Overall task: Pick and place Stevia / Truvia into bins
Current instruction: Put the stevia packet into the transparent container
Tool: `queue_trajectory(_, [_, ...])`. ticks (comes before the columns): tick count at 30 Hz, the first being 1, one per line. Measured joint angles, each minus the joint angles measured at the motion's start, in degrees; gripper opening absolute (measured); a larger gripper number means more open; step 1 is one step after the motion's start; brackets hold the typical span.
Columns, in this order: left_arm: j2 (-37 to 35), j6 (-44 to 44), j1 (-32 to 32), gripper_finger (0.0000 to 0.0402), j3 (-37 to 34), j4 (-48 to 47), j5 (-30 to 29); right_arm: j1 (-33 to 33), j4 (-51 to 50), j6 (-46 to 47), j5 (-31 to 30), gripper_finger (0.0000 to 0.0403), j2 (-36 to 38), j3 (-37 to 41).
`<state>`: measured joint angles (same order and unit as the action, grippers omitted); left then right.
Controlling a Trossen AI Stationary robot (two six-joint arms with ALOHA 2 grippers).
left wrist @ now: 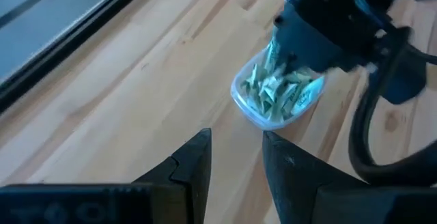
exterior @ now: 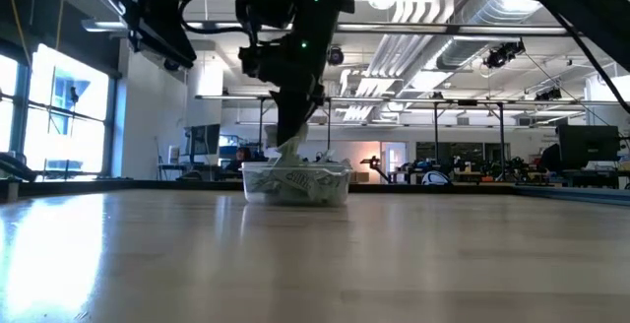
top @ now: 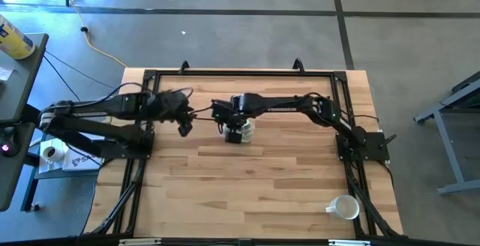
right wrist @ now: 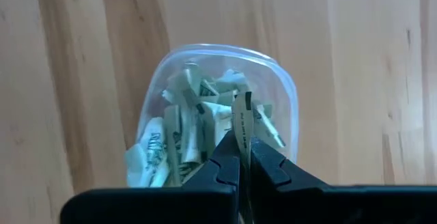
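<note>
High view: we see the right gripper point(top: 237, 132) over the clear bowl point(top: 244, 130) at the surface's point(top: 255, 186) far middle; no loose sachets visible, so we judge the task nearly finished.
Low view: bowl heaped with sachets point(exterior: 295, 183); open wood all round.
Left wrist: left gripper point(left wrist: 235, 157), fingers apart, empty, moves high above the table.
Right wrist: fingers pinch one Stevia sachet point(right wrist: 242, 118) above the bowl.

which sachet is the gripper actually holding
The upright sachet pinched edge-on between the right gripper fingertips; the others lie loose in the clear bowl.
</note>
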<state>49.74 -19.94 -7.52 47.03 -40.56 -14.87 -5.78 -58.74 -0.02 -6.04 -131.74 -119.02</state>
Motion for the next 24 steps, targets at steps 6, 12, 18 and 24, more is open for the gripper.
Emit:
queue_trajectory(6, [0.06, 5.18, -8.61, 0.0165, 0.01, 2.31, 7.42, 0.46, -0.01, -0.04, 0.41, 0.0001, -0.46, -0.07])
queue_trajectory(12, [0.06, 7.43, -14.28, 0.0165, 0.11, 4.6, 13.45, 0.59, -3.3, -2.47, 0.11, 0.0001, -1.11, -0.06])
queue_trajectory(18, [0.06, 9.74, -17.14, 0.0165, 0.11, 6.55, 14.52, 0.06, -2.35, -3.93, -1.54, 0.0002, -1.12, -0.07])
queue_trajectory(24, [0.08, 10.93, -19.27, 0.0165, 0.11, 6.56, 15.69, -0.81, -1.95, -6.6, 3.6, 0.0004, -1.12, -0.07])
